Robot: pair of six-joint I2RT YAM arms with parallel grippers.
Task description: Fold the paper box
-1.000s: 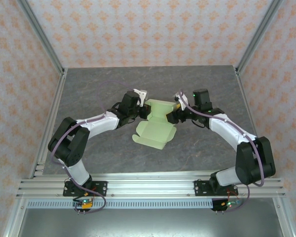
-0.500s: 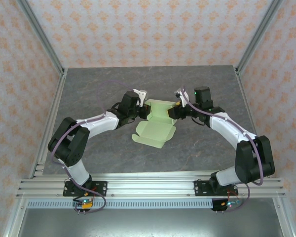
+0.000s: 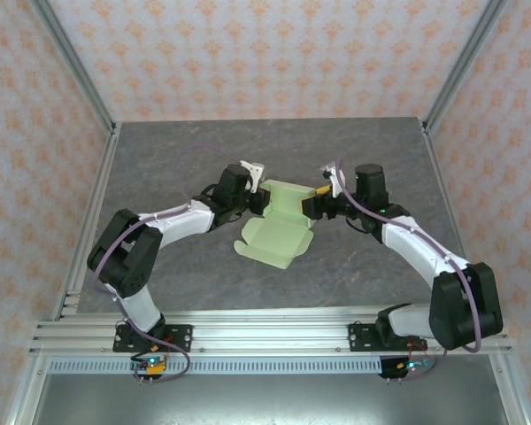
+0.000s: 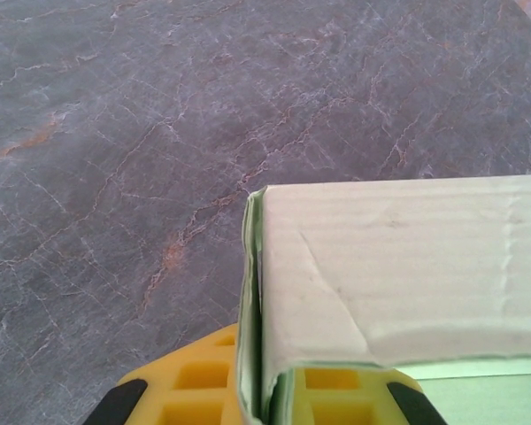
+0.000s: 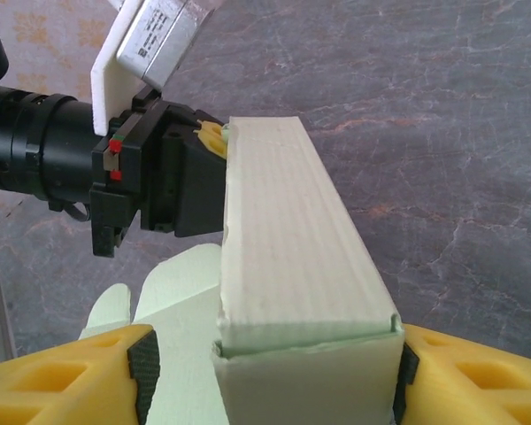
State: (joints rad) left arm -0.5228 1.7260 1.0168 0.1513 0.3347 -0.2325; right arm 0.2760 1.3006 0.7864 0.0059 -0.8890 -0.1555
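Pale light-green thin cardboard paper box (image 3: 279, 223) mid-table on grey marbled tabletop (image 3: 177, 159), half formed, front flap lying flat. Pinching its left end wall with left gripper (image 3: 260, 200); straddling right end with right gripper (image 3: 312, 205), spread, not clamped. Best to close gently, keep walls square, avoid creasing.

The left hand (image 4: 261, 403) pinches a wall of the paper box (image 4: 398, 266) over the grey tabletop (image 4: 115, 133).
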